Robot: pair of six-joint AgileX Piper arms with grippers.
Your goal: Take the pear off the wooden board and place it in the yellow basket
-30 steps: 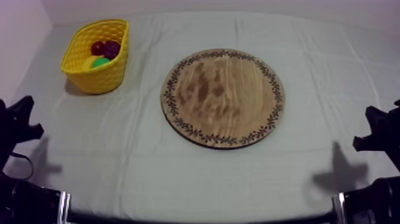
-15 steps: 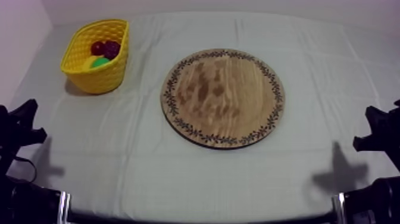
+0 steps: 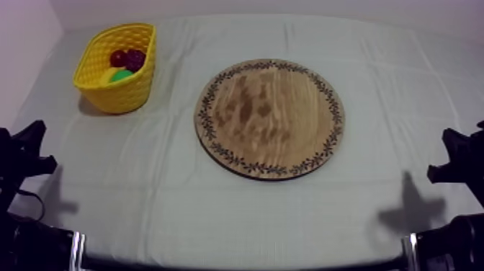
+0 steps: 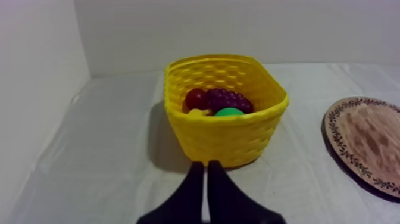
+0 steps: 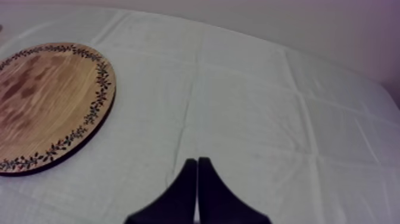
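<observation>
Luckily little can go wrong: the pear (image 4: 229, 111) (the green lump, I judge) lies in the yellow basket (image 4: 226, 143), the wooden board (image 3: 269, 119) is bare, my left gripper (image 4: 206, 165) and right gripper (image 5: 197, 161) are closed on nothing, and only a careless forward lurch of the left one would tip the basket.

— Where does the top view look from?
— From high above the near side, slanting down over the whole cloth (image 3: 144, 202).
— And the wrist views?
— Both sit low. The left faces the yellow basket (image 4: 226, 140) closely; the right faces open cloth. Each shares the wooden board (image 4: 369, 143) with the top view.
</observation>
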